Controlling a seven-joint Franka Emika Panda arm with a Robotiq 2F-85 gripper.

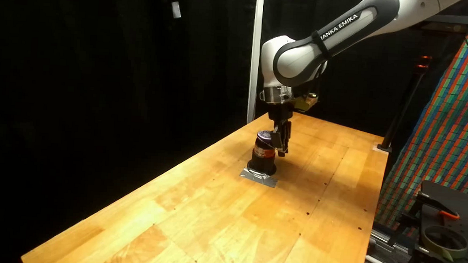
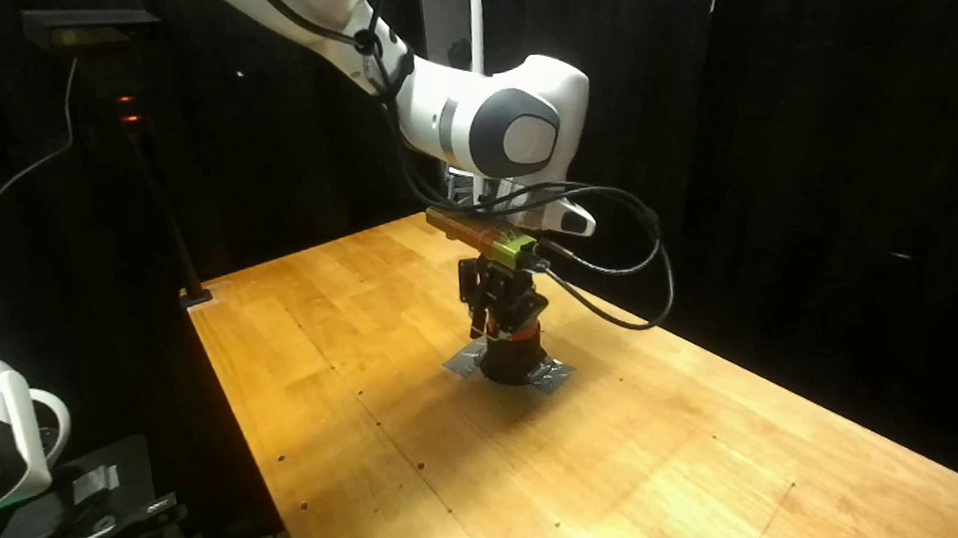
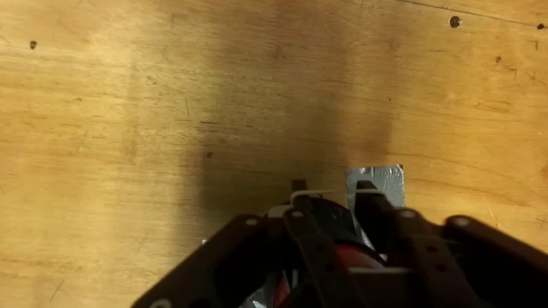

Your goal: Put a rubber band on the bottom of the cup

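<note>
The cup is dark with an orange-red middle band and a wider rim at the table. It stands in both exterior views (image 1: 263, 153) (image 2: 513, 362) and is partly covered by the fingers in the wrist view (image 3: 358, 256). My gripper (image 1: 280, 150) is at the cup's upper part, fingers pointing down, seen also in an exterior view (image 2: 495, 327). In the wrist view the fingertips (image 3: 332, 186) are apart, with a pale rubber band (image 3: 319, 192) stretched across them. A second pale strand crosses lower, by the red part. I cannot tell whether the band encircles the cup.
Silver tape (image 1: 258, 177) lies at the cup's foot on the wooden table (image 1: 212, 219), on two sides in an exterior view (image 2: 551, 374). A loose cable (image 2: 664, 269) hangs from the wrist. A dark post (image 1: 402, 105) stands at the table's far corner.
</note>
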